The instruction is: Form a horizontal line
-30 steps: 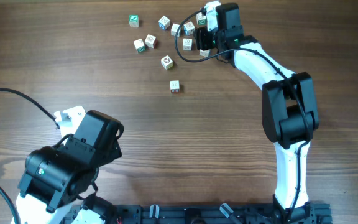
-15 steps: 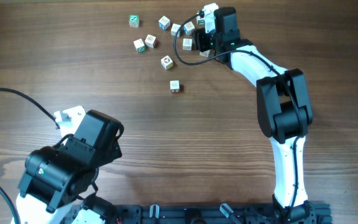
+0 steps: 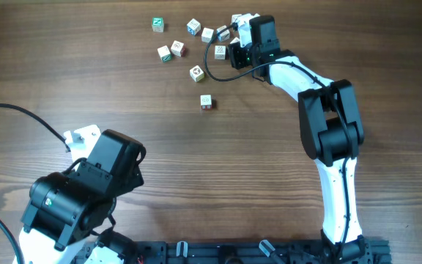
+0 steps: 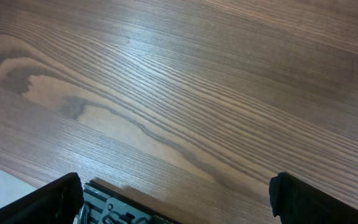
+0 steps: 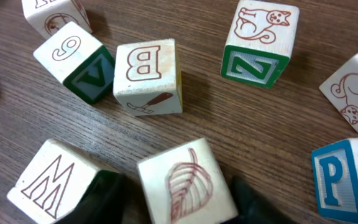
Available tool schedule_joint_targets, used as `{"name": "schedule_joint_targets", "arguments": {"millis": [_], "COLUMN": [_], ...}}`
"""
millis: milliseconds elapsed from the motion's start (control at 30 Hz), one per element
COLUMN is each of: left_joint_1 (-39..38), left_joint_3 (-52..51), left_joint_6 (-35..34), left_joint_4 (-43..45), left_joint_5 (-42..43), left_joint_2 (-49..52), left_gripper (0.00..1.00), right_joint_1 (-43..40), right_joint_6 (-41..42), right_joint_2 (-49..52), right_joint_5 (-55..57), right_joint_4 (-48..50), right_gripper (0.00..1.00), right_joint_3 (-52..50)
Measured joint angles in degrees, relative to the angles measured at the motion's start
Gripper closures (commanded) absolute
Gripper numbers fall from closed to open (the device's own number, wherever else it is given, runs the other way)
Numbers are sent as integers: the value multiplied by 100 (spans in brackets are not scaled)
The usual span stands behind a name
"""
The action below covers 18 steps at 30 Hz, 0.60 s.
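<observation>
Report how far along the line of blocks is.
Done: nothing visible; the lettered cubes lie scattered, with no straight row. In hand: the right gripper straddles the leaf cube; whether it grips is unclear. The left gripper hangs open, far from them. Left: lining cubes up edge to edge.

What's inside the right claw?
A white wooden cube with a brown leaf drawing sits between the open black fingers of the right claw. Its underside and side faces are hidden.

Letter cubes (image 3: 196,72) — eleven visible from above; robot arms (image 3: 328,132) — two.
</observation>
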Motion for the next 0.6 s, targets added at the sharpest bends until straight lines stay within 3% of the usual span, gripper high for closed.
{"name": "schedule_joint_targets", "arguments": {"millis": [600], "left_joint_1": [0], "left_joint_3": [0], "left_joint_6": [0], "left_joint_4": [0], "left_joint_5": [0], "left_joint_2": [0], "left_gripper": [0], "right_joint_1": [0], "right_joint_6": [-35], "right_joint_2": [2], "right_joint_5": [232], "right_joint_4": [-446], "right_gripper": [63], "right_joint_3": [734]}}
